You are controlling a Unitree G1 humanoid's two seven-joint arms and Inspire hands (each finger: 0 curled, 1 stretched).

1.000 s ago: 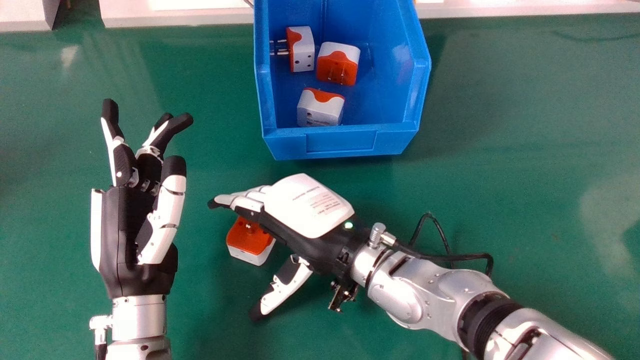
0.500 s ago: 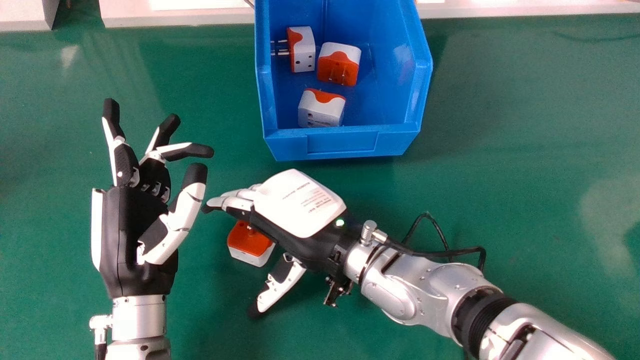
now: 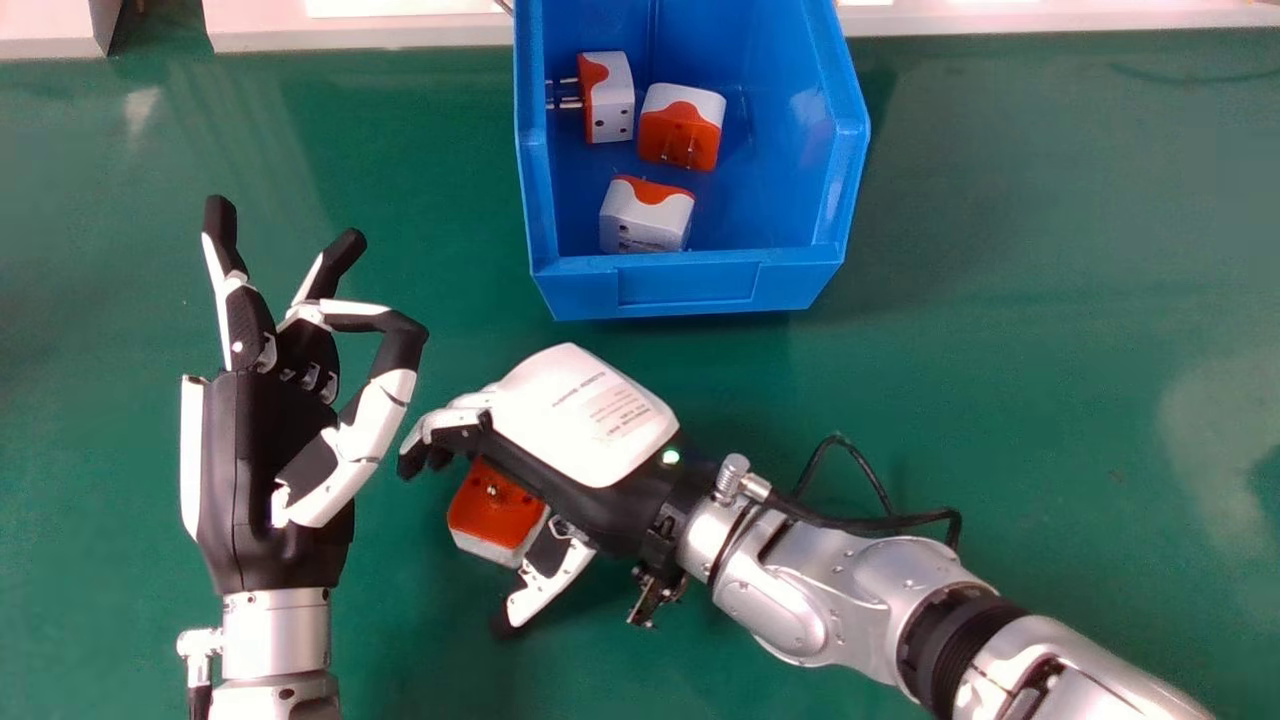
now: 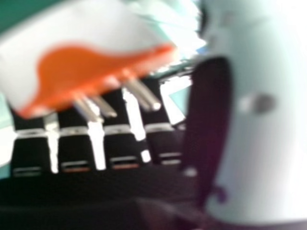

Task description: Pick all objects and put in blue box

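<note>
Within half-curled right robot hand (image 3: 590, 415): adapter (image 3: 497, 512), prongs (image 4: 142, 95) up, long axis unclear.

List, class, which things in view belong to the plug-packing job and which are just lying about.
The job:
- blue box
- three plug adapters inside it
- fourth plug adapter, at the right robot hand

Just lying about:
- short white piece, far left
- longer white piece behind the box

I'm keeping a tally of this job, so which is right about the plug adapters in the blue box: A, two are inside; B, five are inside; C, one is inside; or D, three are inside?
D: one adapter, a second adapter and a third adapter lie inside the blue box, while a fourth adapter is outside it, at the right hand.
</note>
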